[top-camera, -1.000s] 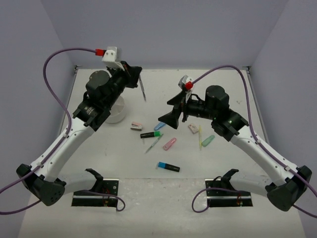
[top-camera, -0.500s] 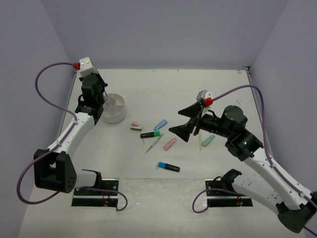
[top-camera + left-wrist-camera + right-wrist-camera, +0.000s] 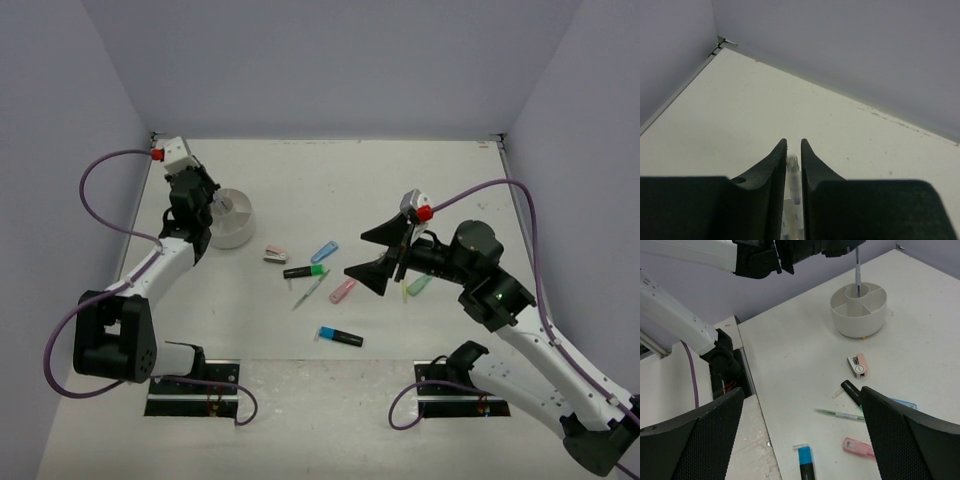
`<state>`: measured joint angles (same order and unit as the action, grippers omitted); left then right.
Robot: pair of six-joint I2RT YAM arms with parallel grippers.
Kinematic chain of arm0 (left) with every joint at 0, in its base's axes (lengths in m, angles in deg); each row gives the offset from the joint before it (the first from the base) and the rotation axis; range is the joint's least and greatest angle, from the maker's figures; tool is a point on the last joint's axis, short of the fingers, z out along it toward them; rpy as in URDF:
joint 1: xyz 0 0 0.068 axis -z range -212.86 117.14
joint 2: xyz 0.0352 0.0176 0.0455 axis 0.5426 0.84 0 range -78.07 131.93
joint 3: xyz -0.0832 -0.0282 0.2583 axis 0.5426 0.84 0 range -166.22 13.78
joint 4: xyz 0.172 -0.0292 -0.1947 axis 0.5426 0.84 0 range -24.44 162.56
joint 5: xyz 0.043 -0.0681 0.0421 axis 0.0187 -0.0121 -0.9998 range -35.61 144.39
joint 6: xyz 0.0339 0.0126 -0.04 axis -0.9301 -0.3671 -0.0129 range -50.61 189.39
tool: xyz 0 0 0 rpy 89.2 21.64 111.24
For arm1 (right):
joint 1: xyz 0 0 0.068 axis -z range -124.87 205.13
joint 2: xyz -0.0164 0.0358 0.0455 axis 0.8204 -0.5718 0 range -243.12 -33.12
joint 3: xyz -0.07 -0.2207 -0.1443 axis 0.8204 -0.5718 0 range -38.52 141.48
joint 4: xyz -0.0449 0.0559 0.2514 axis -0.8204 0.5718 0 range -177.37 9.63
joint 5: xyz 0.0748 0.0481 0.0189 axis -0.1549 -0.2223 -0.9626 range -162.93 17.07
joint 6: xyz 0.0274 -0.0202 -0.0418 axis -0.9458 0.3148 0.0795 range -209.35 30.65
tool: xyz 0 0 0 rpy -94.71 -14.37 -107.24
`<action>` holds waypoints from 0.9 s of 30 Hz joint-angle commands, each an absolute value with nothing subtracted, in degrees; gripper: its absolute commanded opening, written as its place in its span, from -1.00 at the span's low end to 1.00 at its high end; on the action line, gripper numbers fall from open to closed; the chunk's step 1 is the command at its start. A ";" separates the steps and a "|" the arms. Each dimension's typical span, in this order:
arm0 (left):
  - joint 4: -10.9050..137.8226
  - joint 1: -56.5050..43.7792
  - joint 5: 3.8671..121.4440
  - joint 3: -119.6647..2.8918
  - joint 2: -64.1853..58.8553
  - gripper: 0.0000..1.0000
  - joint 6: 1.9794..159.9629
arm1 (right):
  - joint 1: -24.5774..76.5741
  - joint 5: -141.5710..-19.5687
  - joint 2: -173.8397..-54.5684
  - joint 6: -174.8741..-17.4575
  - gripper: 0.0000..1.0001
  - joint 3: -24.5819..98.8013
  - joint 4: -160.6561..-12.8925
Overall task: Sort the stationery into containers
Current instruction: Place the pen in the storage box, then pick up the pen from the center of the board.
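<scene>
Left wrist | left pincer astride pen, grip unclear | right pincer spread wide

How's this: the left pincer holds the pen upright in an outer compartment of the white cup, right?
No: the pen stands in the centre compartment of the white cup, per the right wrist view. The left pincer holds it upright.

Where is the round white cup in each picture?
Top external: the white cup is left of centre, toward the back.
Right wrist: upper right, its compartments showing.
Left wrist: cannot tell; only a white sliver shows low between the fingers of the left gripper.
Shared landmark: the thin pen stands in the cup's middle compartment in the right wrist view and sits between those fingers in the left wrist view.
</scene>
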<state>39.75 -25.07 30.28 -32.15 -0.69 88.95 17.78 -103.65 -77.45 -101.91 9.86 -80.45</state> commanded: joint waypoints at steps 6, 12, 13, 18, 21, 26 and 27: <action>46.26 -25.08 35.27 -32.10 -4.59 0.39 94.66 | 17.68 -89.78 -82.16 -106.35 0.97 12.18 -77.66; 61.98 -24.72 46.86 -38.98 -13.58 1.00 100.32 | 20.31 -69.27 -91.14 -111.88 0.82 16.76 -64.88; 63.37 -24.42 49.75 -39.30 -15.06 1.00 100.85 | 22.00 -68.25 -93.78 -112.48 0.68 17.94 -61.70; 73.75 -23.11 60.54 -39.83 -20.63 1.00 98.19 | 28.95 -68.72 -106.14 -114.32 -0.09 20.82 -53.82; 81.75 -23.02 58.50 -40.52 -25.89 1.00 93.04 | 29.71 -64.43 -112.33 -114.60 -0.12 21.64 -50.05; 88.23 -23.04 55.15 -38.93 -34.43 1.00 88.24 | 30.94 -63.93 -119.94 -115.26 -0.24 21.84 -49.15; 87.66 -23.07 55.00 -36.81 -35.17 1.00 88.00 | 31.20 -64.40 -121.17 -115.48 -0.24 21.86 -49.19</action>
